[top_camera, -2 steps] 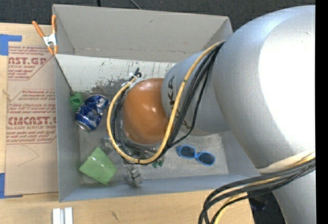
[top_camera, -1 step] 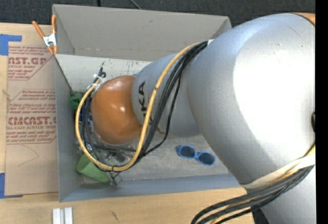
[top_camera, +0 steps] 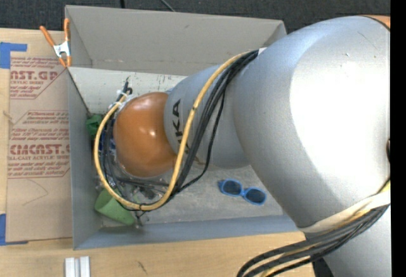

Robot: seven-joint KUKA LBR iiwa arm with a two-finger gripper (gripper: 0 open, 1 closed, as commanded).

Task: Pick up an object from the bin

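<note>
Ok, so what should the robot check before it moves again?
1. Wrist inside the bin, at its left end: ok.
2. Something near to grab: ok. A green piece lies in the front left corner and a second green piece by the left wall.
3. Blue sunglasses out of the way: ok, they lie apart on the floor near the front wall.
4. Whether the tool holds anything: cannot tell, the orange cover hides it.
5. Cables free of the green pieces: cannot tell.
</note>
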